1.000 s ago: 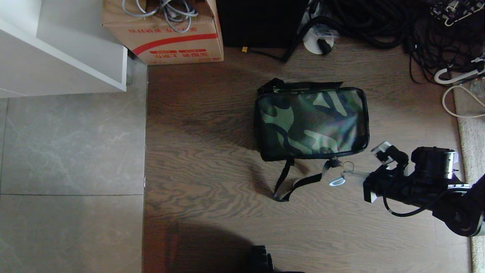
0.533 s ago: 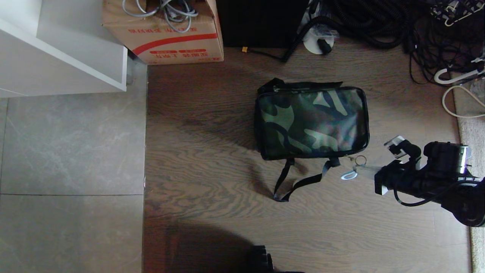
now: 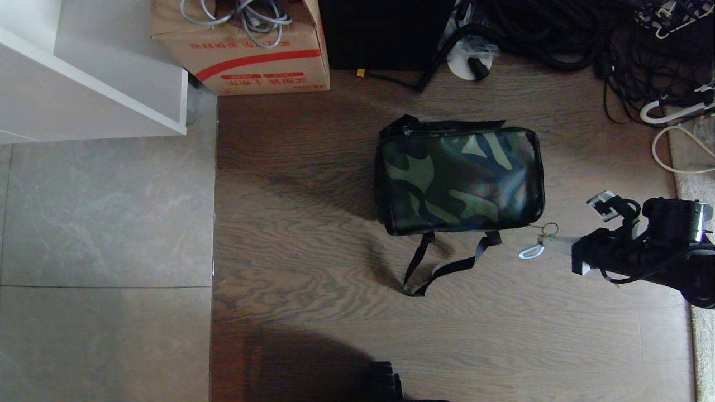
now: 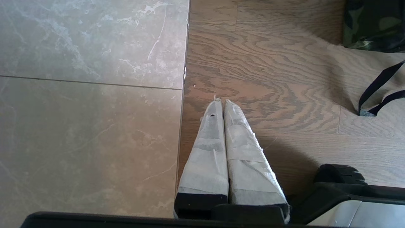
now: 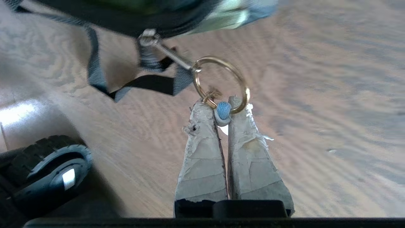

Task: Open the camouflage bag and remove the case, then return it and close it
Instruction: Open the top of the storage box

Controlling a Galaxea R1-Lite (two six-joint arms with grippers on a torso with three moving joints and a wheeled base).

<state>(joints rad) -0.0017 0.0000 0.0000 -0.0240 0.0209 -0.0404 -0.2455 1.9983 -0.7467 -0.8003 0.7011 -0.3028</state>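
The camouflage bag (image 3: 459,180) lies flat on the wood floor with its lid down; its corner also shows in the left wrist view (image 4: 373,25). My right gripper (image 3: 544,243) is just off the bag's near right corner. It (image 5: 223,106) is shut on a blue cord (image 5: 223,110) tied to the gold ring (image 5: 221,84) of the zipper pull (image 5: 164,49). The pull is drawn taut from the bag's edge (image 5: 177,12). Black straps (image 3: 441,268) trail on the floor near the bag. My left gripper (image 4: 221,100) is shut on nothing, over the floor left of the bag. The case is in view.
A red-striped cardboard box (image 3: 246,50) and a tall black box (image 3: 385,33) stand behind the bag. Black cables (image 3: 558,33) are piled at the back right. A white cabinet (image 3: 95,72) is at the far left and a rug edge (image 3: 698,184) at the right. My base wheel (image 5: 47,171) is close by.
My right gripper has moved to the right along the bag's near edge, and the ring and zipper pull have gone with it to the near right corner. The bag has stayed put.
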